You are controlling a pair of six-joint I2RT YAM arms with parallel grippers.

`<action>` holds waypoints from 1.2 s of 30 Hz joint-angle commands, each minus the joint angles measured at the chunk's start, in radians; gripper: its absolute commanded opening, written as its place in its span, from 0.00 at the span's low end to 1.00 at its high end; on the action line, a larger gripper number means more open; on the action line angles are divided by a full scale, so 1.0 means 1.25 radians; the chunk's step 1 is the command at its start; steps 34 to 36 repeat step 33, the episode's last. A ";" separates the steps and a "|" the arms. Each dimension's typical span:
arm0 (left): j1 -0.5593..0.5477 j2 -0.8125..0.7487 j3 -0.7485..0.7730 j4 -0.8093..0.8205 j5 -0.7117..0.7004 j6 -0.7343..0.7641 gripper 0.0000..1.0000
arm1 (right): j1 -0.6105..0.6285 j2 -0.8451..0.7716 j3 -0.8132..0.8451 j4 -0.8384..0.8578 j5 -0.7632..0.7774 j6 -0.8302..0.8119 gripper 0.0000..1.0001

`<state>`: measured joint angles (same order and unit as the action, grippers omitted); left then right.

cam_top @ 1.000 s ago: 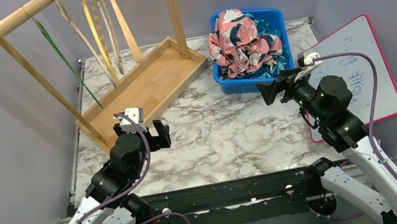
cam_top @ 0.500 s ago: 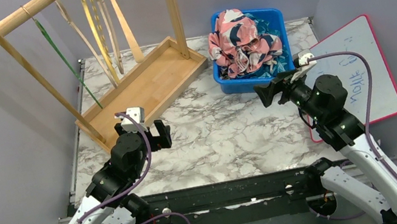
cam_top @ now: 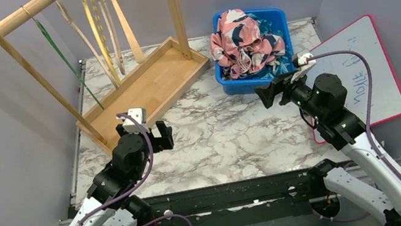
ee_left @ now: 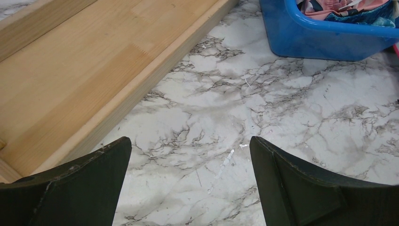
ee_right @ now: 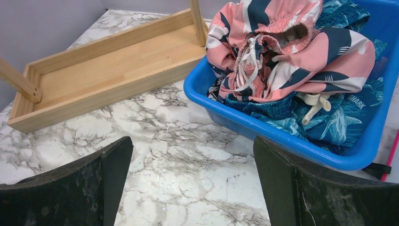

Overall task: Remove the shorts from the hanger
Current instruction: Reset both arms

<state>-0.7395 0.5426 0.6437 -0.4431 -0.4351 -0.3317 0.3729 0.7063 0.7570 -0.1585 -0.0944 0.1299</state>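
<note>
1. The left arm is bent low over the marble table (cam_top: 221, 140), close to the near corner of the wooden rack (cam_top: 149, 84). The left claw (ee_left: 188, 155) points forward over the table. Its two fingers stand wide apart and nothing is between them.
2. The right arm is raised higher and leans toward the middle. The right claw (ee_right: 193, 150) points at the blue bin (ee_right: 282, 136) and hangs just in front of its near wall. Its fingers are wide apart too, and it holds nothing.
3. There are two arms, one bin and one rack. Two shorts can be seen. The pink shorts (ee_right: 282, 52), with dark blue and white blotches, lie bunched up on top in the bin. The teal shorts (ee_right: 329, 122), with a leaf pattern, lie under them.
4. Farther back, one green hanger (cam_top: 59, 51) and a few wooden hangers (cam_top: 100, 37) hang from the rack's top bar, well apart from the shorts. The wooden ones overlap, so their number is hard to tell.
5. One whiteboard (cam_top: 365, 71) with a pink edge lies on the right side, beside the right arm. Grey walls stand around the table.
</note>
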 commanded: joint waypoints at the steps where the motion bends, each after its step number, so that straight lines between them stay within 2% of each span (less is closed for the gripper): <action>1: 0.000 -0.003 0.005 0.025 0.010 0.009 0.99 | -0.002 -0.012 0.001 0.009 0.006 0.002 1.00; 24: 0.001 -0.100 0.004 0.022 -0.055 -0.003 0.99 | -0.002 -0.032 -0.009 0.042 0.034 0.042 1.00; 36: 0.000 -0.011 0.043 -0.005 -0.037 -0.002 0.99 | -0.003 -0.036 -0.009 0.037 0.032 0.043 1.00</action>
